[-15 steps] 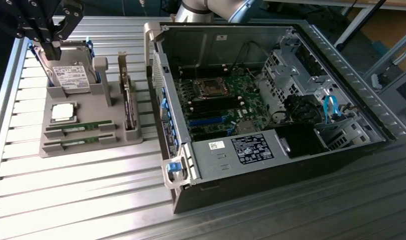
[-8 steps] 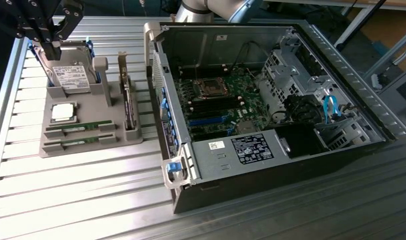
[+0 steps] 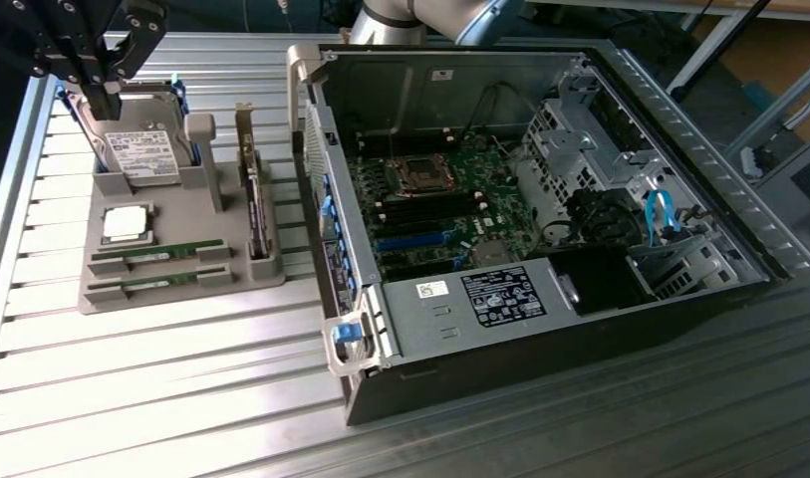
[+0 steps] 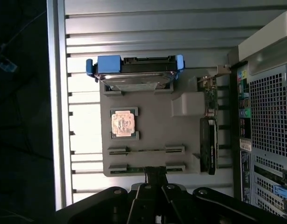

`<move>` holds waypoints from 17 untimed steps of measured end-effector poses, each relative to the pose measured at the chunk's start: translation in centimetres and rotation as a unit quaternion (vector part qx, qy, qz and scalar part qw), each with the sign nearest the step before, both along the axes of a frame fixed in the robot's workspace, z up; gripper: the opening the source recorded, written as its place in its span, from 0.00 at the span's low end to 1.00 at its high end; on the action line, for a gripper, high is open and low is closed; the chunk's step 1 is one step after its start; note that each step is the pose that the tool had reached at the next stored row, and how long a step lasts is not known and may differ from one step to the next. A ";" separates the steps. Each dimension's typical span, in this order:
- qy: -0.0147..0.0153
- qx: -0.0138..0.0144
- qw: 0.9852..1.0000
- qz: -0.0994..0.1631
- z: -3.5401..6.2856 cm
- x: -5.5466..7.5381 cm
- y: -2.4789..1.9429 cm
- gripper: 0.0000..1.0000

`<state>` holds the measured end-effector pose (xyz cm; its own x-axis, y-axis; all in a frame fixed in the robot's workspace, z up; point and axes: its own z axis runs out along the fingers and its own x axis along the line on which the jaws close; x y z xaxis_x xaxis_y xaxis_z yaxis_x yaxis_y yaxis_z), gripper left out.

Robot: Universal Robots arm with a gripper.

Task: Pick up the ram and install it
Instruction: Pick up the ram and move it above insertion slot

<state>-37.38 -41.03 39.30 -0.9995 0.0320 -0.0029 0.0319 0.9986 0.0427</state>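
Aluminium surface: ribbed silver metal table (image 3: 178,398), with dark floor beyond its edge.
Landmark: grey plastic holder tray (image 3: 178,214), beside open black computer case (image 3: 418,418).
Writing: white labels on silver hard drive (image 3: 141,149) in tray and on silver power supply (image 3: 511,294); I cannot read them.
Ram: long thin green ram stick (image 3: 156,255) sits in tray slot, second ram stick (image 3: 149,285) beside it.
Gripper: black gripper (image 4: 155,175) above tray, jaws closed together, holding nothing.

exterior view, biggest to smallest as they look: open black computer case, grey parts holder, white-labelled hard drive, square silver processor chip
1. open black computer case
2. grey parts holder
3. white-labelled hard drive
4. square silver processor chip
No two look close in size.
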 end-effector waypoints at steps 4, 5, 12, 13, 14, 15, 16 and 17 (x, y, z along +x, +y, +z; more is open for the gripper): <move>0.000 0.000 0.999 0.045 0.00 0.0 0.00 0.10; 0.000 0.000 0.999 0.054 0.00 0.0 0.00 0.10; 0.000 0.000 0.992 0.124 0.00 0.0 0.00 0.10; 0.000 0.000 0.991 0.135 0.00 0.0 0.00 0.10; 0.000 0.000 0.990 0.144 0.00 0.0 0.00 0.10; 0.000 0.000 0.988 0.153 0.00 0.0 0.00 0.10; 0.000 0.000 0.986 0.164 0.00 0.0 0.00 0.10; 0.000 0.000 0.984 0.177 0.00 0.0 0.00 0.10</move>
<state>-37.39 -41.02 39.30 -0.9477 -0.3191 -0.0029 -0.3189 0.9468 0.0427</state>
